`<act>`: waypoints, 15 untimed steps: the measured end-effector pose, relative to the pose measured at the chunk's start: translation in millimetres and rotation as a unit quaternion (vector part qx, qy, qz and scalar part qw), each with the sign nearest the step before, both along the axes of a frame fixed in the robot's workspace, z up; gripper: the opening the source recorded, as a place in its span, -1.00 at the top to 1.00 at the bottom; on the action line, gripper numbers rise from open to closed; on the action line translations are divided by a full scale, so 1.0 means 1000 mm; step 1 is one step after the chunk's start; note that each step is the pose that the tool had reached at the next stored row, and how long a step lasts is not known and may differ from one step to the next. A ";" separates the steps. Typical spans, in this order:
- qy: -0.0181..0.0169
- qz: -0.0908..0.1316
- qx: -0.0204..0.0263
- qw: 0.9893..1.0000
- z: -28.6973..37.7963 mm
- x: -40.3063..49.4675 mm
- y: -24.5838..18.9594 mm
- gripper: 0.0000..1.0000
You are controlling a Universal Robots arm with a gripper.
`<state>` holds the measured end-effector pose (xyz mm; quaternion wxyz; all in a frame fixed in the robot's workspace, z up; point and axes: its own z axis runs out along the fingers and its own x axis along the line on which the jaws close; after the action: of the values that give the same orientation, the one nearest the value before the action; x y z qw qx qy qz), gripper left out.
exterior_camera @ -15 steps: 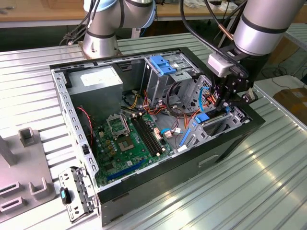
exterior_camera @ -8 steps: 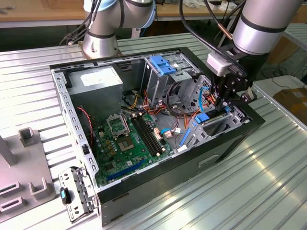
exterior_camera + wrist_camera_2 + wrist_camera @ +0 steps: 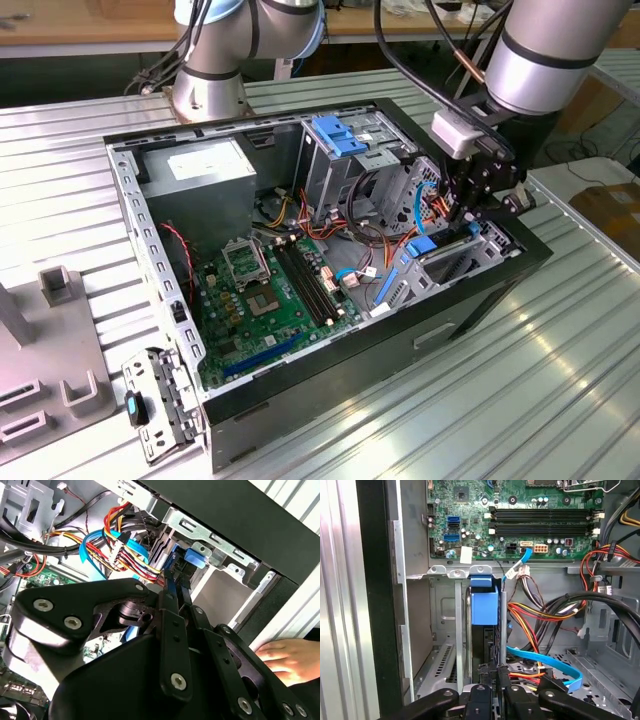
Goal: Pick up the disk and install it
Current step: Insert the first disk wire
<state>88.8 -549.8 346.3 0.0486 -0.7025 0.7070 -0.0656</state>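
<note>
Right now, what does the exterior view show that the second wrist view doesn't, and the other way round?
Exterior view: the whole open computer case on a ribbed metal table, with its green motherboard, grey power supply, and the arm's base behind it.
Second wrist view: a person's hand beside the case's outer wall.
Both: the gripper closed on the disk, held edge-on at the metal drive bay, next to a bundle of coloured cables.
</note>
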 end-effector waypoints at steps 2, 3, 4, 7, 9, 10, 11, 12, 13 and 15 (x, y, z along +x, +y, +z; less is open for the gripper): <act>0.000 0.000 0.000 1.000 -0.0002 -0.0001 -0.0011 0.66; 0.000 0.000 0.000 1.000 -0.0003 0.0000 -0.0011 0.66; 0.000 0.000 0.000 1.000 -0.0006 0.0000 -0.0011 0.66; 0.000 0.000 0.000 1.000 -0.0015 0.0000 -0.0011 0.66; 0.000 0.000 0.000 1.000 -0.0021 0.0000 -0.0011 0.66; 0.000 0.000 0.000 1.000 -0.0023 0.0000 -0.0011 0.66; 0.000 0.000 0.000 1.000 -0.0027 0.0000 -0.0011 0.66; 0.000 0.000 0.000 1.000 -0.0030 0.0000 -0.0011 0.66; 0.000 0.000 0.000 1.000 -0.0031 0.0000 -0.0011 0.66; 0.000 0.000 0.000 1.000 -0.0031 0.0000 -0.0011 0.66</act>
<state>88.8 -550.9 343.1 0.0488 -0.7024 0.7070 -0.0654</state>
